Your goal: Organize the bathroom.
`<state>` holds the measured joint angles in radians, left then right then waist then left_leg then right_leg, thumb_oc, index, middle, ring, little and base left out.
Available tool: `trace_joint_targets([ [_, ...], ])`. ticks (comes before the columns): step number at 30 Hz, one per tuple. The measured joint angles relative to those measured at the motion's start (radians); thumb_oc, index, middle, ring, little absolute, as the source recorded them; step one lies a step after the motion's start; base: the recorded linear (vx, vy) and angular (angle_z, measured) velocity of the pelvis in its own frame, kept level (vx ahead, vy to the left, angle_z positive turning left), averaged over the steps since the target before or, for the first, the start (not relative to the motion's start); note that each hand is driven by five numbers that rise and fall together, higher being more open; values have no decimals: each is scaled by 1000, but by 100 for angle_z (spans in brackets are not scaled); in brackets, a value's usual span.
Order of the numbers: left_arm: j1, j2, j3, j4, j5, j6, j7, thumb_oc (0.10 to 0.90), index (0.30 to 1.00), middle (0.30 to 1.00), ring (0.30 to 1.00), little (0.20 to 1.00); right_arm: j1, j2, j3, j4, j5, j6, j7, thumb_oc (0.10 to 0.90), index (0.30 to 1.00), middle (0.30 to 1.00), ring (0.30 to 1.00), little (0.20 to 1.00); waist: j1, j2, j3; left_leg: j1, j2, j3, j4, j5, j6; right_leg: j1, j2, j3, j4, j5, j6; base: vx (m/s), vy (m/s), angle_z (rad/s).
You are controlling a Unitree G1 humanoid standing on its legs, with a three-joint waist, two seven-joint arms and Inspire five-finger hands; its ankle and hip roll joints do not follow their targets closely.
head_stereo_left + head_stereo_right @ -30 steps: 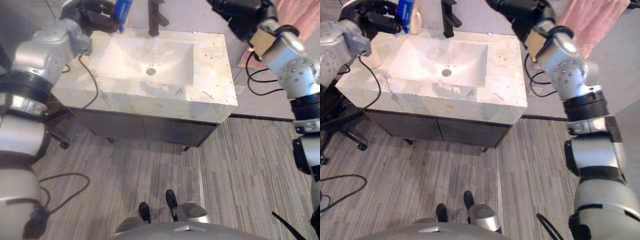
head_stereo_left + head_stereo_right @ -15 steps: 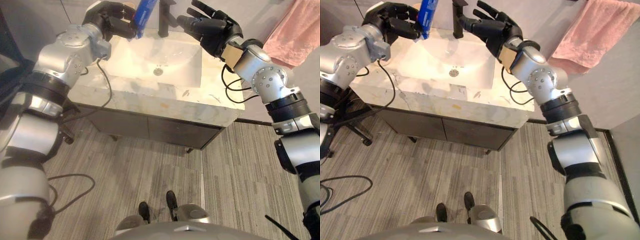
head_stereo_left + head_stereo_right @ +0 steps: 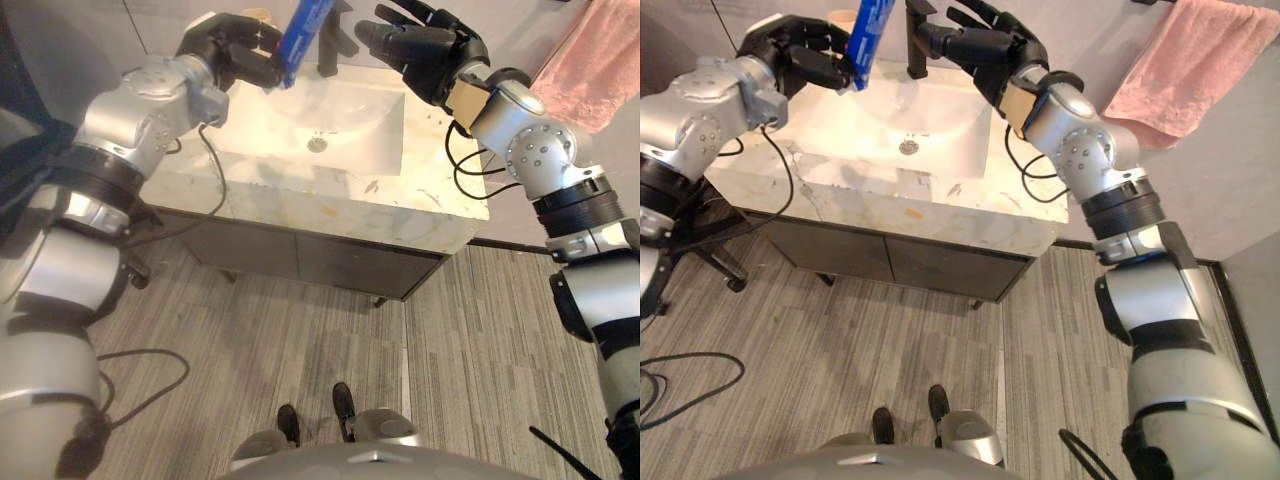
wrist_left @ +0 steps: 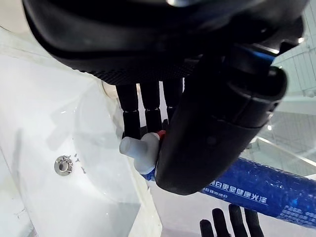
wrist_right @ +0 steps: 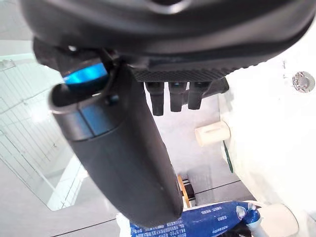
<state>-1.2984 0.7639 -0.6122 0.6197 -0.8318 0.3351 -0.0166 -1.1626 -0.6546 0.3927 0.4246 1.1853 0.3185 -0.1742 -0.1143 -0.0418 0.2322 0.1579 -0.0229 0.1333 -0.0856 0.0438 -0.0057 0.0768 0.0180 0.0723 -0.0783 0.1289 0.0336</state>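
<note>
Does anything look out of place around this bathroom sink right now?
The pink towel hangs bunched and lopsided on the wall. The blue tube is off the counter, gripped in the left hand.

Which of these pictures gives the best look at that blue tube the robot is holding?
The left wrist view: the blue tube lies close up, its white cap showing between the left hand fingers curled round it. The two eye views show it cut off at the top edge and small, tilted above the sink. The right wrist view catches part of it past the open right hand.
</note>
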Motion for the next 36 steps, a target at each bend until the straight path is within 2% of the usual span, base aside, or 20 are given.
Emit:
trace_joint_targets([
  [15,0,-23,-1,0,0,22,-16,400,300,300,300,300,-1,65,1,0,0,-6,4,800,900,900,900,900,-1,1,-1,11,1,-1,0,3,-1,11,1,-1,0,-2,-2,0,0,0],
  [20,0,-26,-1,0,1,27,-18,400,300,300,300,300,-1,67,1,0,0,-7,4,800,900,900,900,900,0,1,-1,11,1,-1,0,3,-1,11,1,-1,0,-2,-2,0,0,0],
  [32,0,-33,-1,10,5,85,-55,400,300,300,300,300,-1,67,15,16,-3,-9,4,800,900,900,900,900,0,1,-1,22,1,0,0,3,-1,23,1,0,0,-2,-2,0,0,0],
  [33,0,-33,-1,10,5,86,-57,400,300,300,300,300,-1,67,17,18,-3,-9,4,725,787,787,787,787,-1,1,-1,23,1,0,0,3,-1,23,1,0,0,-2,-2,0,0,0],
  [34,0,-34,-1,10,7,89,-57,400,300,300,300,300,-1,67,18,22,-3,-9,5,591,587,587,587,587,0,1,-1,24,1,0,0,3,-1,25,1,0,0,-2,-3,0,0,0],
  [35,0,-34,-1,10,7,93,-58,400,300,300,300,300,-1,67,19,24,-3,-9,7,576,564,564,564,564,0,2,-1,25,1,0,0,3,-1,25,1,-1,0,-2,-3,0,0,0],
  [36,0,-34,-1,10,7,97,-58,400,300,300,300,300,-1,67,21,24,-3,-9,7,518,476,476,476,476,0,3,-1,25,1,-1,0,3,-1,26,1,-1,0,-2,-3,0,0,0],
])
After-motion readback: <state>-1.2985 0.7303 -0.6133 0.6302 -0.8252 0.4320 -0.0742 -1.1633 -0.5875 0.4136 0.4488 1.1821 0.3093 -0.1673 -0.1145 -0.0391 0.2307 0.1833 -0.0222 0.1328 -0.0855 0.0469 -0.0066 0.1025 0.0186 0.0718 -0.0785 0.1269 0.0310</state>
